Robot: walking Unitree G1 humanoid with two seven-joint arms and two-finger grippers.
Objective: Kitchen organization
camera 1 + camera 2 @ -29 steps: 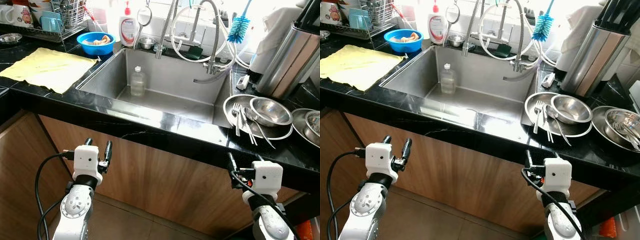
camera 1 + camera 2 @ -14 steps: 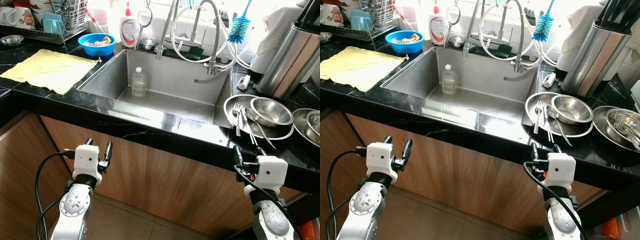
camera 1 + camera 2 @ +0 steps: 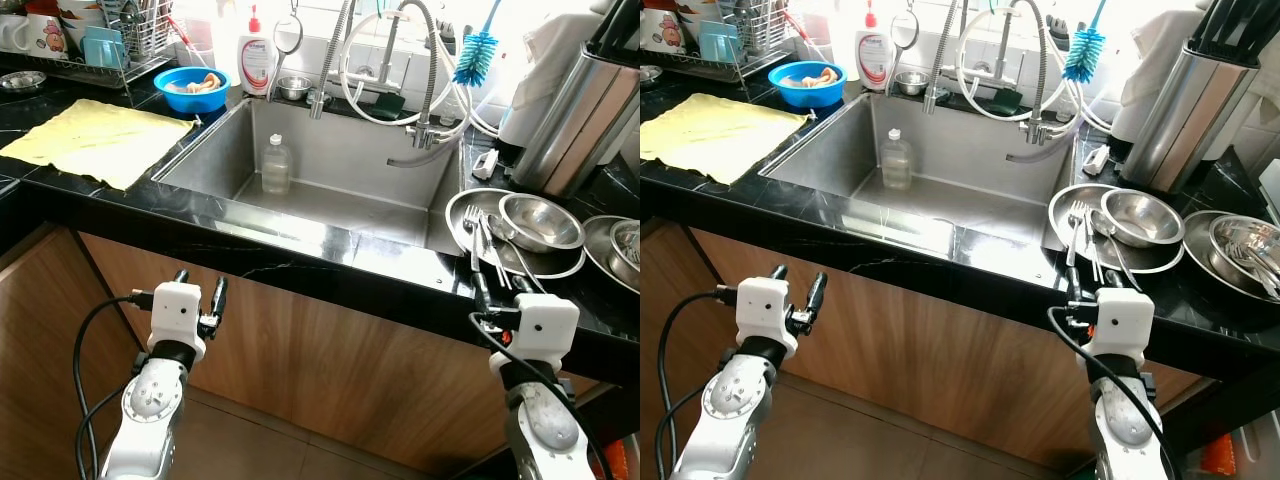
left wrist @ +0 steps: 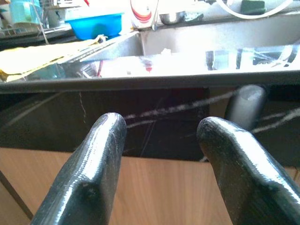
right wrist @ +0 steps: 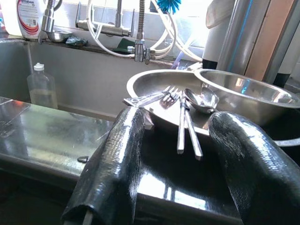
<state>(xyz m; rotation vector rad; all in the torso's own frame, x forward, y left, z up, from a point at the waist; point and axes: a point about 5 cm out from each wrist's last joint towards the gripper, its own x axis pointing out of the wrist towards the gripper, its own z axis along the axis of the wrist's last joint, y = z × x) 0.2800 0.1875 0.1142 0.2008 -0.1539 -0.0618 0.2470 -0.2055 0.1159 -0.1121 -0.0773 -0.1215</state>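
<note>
The right gripper (image 5: pixel 171 154) stands at the counter's front edge, its two fingers (image 5: pixel 112 164) spread apart and holding nothing. Just beyond its tips, near the counter's (image 3: pixel 1200 320) right end, a steel plate (image 3: pixel 1065 205) carries a fork (image 5: pixel 161 99), a spoon (image 5: pixel 201 99) and other cutlery, which lie with handles over the plate's front rim, pointing at the gripper. A steel bowl (image 3: pixel 1140 218) rests on the right part of the same plate. A second bowl (image 3: pixel 1240 245) with more cutlery in it sits further right, at the counter's right edge. Behind these things stands a tall steel canister (image 3: pixel 1185 105).

The left gripper (image 4: pixel 159 126) hangs below the counter, in front of the wooden cabinet (image 3: pixel 940 350), with its fingers (image 4: pixel 96 159) also spread and empty. In the left wrist view it faces the counter's dark front edge.

The sink (image 3: pixel 970 150) fills the middle of the counter. A clear bottle (image 3: pixel 896 160) stands upright in the basin, near its back wall. A spring tap (image 3: pixel 1035 90) with white hoses arches over the back rim, and a blue brush (image 3: pixel 1085 50) hangs by it. At the sink's back left corner a blue bowl (image 3: pixel 812 82) and a white soap bottle (image 3: pixel 873 50) stand side by side, with a small steel cup (image 3: pixel 908 82) to the right of them.

A yellow cloth (image 3: pixel 710 130) lies flat on the counter's left part, reaching its front edge. A dish rack (image 3: pixel 740 40) with cups stands at the back left corner.
</note>
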